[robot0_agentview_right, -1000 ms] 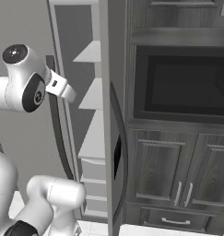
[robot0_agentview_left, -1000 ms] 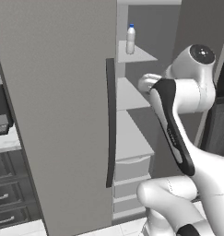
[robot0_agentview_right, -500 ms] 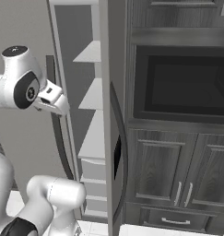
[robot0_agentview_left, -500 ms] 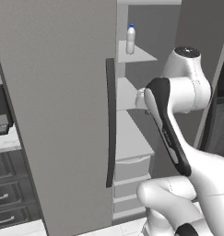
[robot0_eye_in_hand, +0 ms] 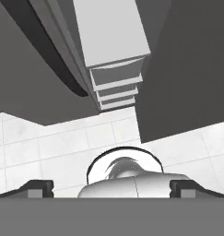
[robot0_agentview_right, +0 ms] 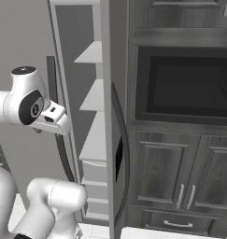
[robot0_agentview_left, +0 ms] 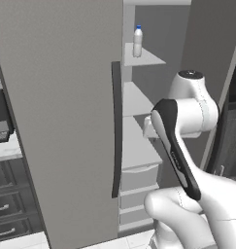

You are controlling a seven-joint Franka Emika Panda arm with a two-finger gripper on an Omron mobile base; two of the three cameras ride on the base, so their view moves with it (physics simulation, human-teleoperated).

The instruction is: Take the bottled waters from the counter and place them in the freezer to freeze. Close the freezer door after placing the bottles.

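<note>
One of the bottled waters (robot0_agentview_left: 137, 41), pale with a blue cap, stands upright on the top shelf inside the open freezer (robot0_agentview_left: 139, 102). The freezer door (robot0_agentview_right: 112, 116) stands open, seen edge-on in the right base view with its dark bar handle (robot0_agentview_right: 125, 154). It is also the grey panel at the right of the left base view, the freezer door (robot0_agentview_left: 207, 48). My gripper (robot0_eye_in_hand: 112, 186) is open and holds nothing. It points down at the floor tiles in front of the freezer's lower drawers (robot0_eye_in_hand: 115, 85). The gripper (robot0_agentview_left: 147, 128) hangs beside the middle shelves, well below the bottle. A strip of the counter (robot0_agentview_left: 5, 147) shows at the far left.
The wider grey fridge door (robot0_agentview_left: 61, 112) with its dark handle (robot0_agentview_left: 116, 129) stands shut, close on my left. A dark built-in oven (robot0_agentview_right: 189, 84) and grey cabinets (robot0_agentview_right: 161, 172) lie to the right of the freezer door. Dark drawers (robot0_agentview_left: 3, 209) sit under the counter.
The hand has drawn back from the upper shelves, dropped to mid-shelf height and tipped to face the floor. The bottle and the doors have not moved.
</note>
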